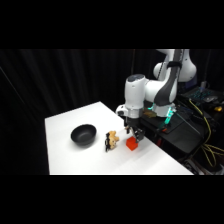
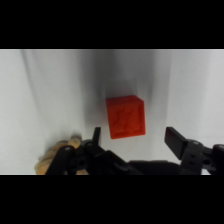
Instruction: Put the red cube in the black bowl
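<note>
Side view: nearest me, the small bright red cube point(image 1: 131, 144) sits on the white table point(image 1: 75, 160), beside a tan-and-black figurine point(image 1: 111, 140); the glossy black bowl point(image 1: 83, 135) lies further left. The gripper point(image 1: 135, 132) hangs just above the cube.

Wrist view: I see the fingers point(image 2: 174, 141) spread, released, cube point(image 2: 125, 116) between them.

I see a bright red-orange cube point(image 1: 131, 144), plain in the side view, though my wrist view shows faint darker relief marks on its upper face point(image 2: 125, 116). The bowl point(image 1: 83, 135) is glossy black with a pale sheen along its rim. Between them the small figurine point(image 1: 111, 140) is tan with black patches. My table point(image 1: 75, 160) is plain white, the arm point(image 1: 145, 92) white with black joints, the gripper point(image 1: 135, 133) black, and a black curtain point(image 1: 60, 80) hangs behind.
</note>
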Tool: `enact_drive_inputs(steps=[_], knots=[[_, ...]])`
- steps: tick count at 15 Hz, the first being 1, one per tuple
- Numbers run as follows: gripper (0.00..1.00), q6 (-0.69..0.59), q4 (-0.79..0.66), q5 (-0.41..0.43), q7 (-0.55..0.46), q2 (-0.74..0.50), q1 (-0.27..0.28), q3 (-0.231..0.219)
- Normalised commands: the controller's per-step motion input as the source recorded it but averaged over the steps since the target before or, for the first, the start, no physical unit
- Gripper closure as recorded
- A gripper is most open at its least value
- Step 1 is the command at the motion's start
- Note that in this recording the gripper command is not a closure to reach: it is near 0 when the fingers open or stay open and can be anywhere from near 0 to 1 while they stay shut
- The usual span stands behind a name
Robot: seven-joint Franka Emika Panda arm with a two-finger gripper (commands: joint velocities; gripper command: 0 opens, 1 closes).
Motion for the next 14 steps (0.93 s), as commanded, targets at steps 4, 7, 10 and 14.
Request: enact_drive_inputs(steps=[4, 7, 10, 14], knots=[[0.0, 0.22, 0.11, -0.024, -0.18, 0.26, -0.06, 0.021], [0.0, 0.22, 0.14, -0.04, -0.19, 0.24, -0.073, 0.016], [0.0, 0.17, 0.13, -0.049, -0.18, 0.19, -0.088, 0.015], [1.0, 0.06, 0.11, -0.08, -0.07, 0.11, -0.023, -0.036]])
